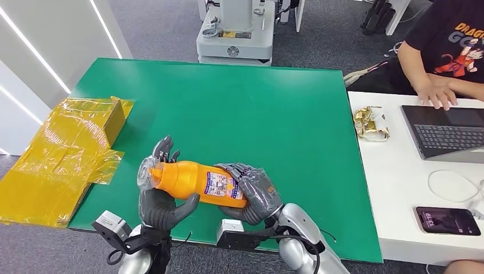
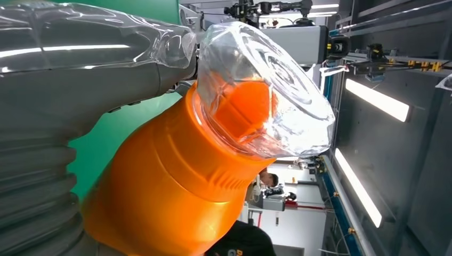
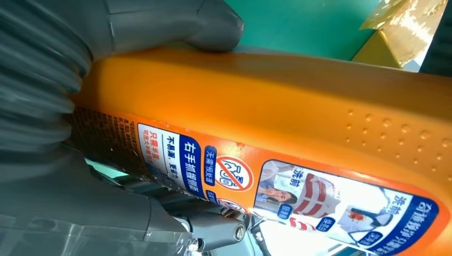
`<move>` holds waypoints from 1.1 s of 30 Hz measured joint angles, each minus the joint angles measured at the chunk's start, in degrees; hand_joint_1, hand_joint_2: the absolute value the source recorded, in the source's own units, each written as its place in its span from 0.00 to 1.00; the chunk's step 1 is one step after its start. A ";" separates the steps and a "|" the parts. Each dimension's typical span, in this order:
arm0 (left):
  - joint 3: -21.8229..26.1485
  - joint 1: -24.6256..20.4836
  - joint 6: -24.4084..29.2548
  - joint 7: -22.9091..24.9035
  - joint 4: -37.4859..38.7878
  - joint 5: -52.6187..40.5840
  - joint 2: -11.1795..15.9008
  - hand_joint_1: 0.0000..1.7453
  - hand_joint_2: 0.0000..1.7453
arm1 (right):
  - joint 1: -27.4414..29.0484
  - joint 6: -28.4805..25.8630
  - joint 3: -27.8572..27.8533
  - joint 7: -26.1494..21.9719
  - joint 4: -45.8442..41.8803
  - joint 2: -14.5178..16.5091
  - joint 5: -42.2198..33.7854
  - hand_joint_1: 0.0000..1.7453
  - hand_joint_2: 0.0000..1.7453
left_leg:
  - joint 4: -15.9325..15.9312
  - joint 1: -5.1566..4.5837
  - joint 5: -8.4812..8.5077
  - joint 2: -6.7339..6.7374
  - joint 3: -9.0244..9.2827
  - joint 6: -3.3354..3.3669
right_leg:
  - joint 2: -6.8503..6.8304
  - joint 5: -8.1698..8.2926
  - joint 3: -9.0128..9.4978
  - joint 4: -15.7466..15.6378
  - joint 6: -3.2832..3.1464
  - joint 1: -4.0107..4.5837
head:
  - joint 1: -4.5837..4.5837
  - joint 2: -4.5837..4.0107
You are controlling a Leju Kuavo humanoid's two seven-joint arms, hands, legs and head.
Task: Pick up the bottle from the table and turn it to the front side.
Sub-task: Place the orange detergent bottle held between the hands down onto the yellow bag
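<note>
Green table [image 1: 240, 108] fills the middle of the head view, and beside it on the right sits a white desk [image 1: 399, 188] with a person [image 1: 445, 51] leaning in, one hand near a laptop [image 1: 445, 131]. On the green table's left end, a yellow box [image 1: 63, 154] wrapped in glossy film, flaps splayed. Beyond the far edge, a grey machine base [image 1: 234, 34] on the carpet.

Now the action, at the near edge: the bottle [image 1: 194, 181] is off the table, lying sideways between both hands, clear cap to the left, base to the right. It's orange, with a printed label [image 1: 220, 187] facing up toward the head camera. The left hand [image 1: 162, 200] cradles the neck end, fingers spread open behind and thumb held out under the shoulder. The left wrist view puts the clear cap [image 2: 266, 90] right up close, orange nozzle showing through it. The right hand [image 1: 254, 194] grips the base end, fingers closed over the label; the right wrist view shows the thumb pressed on the orange body above the label's text and pictures.

Smaller bits on the desk: a white cable [image 1: 451, 185], a phone [image 1: 448, 221], and a gold-wrapped snack packet [image 1: 371, 123] near the green table's edge.
</note>
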 joint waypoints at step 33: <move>0.05 -5.48 -2.37 0.46 6.32 2.07 -0.07 1.00 1.00 | -3.76 0.78 1.85 -0.09 7.01 2.09 -0.58 1.00 1.00 | 0.00 0.00 0.01 0.01 0.00 -0.02 | 0.01 0.02 -0.01 0.00 -0.01 0.00 | 0.01 0.00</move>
